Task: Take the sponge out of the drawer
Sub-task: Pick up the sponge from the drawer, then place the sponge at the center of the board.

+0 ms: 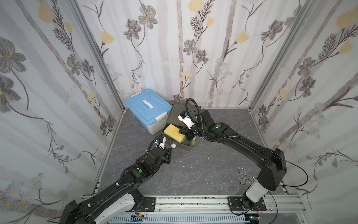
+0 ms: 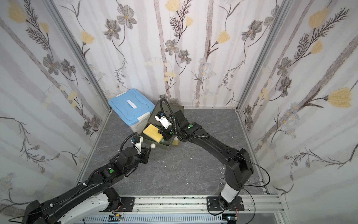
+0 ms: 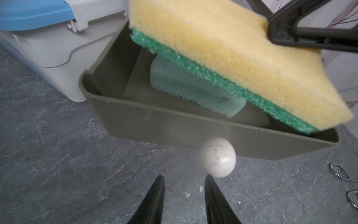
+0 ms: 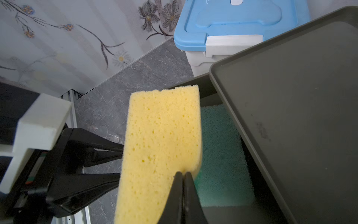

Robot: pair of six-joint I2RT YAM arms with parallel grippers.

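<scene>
Sponge (image 3: 222,50), yellow on top with a green scouring face beneath: hangs tilted above the open drawer (image 3: 174,124), off its floor but not yet out past its walls. Pinched at one edge by the right gripper (image 4: 183,174), jaws squeezed nearly together into the yellow foam. Low end close to the drawer's front wall; touching or not, cannot tell. In both top views, over the drawer and beside the blue-lidded box (image 1: 147,105). Left gripper (image 3: 185,180) just short of the white knob (image 3: 218,160), jaws a little apart, nothing between them. Drawer open, grasp made, lift begun, by the look of it. Left to do, as a judgement: carry sideways clear of the rim, set down on the grey table (image 1: 193,170), let go. Inside the drawer, flat on its floor: a pale green pad (image 3: 193,91).
</scene>
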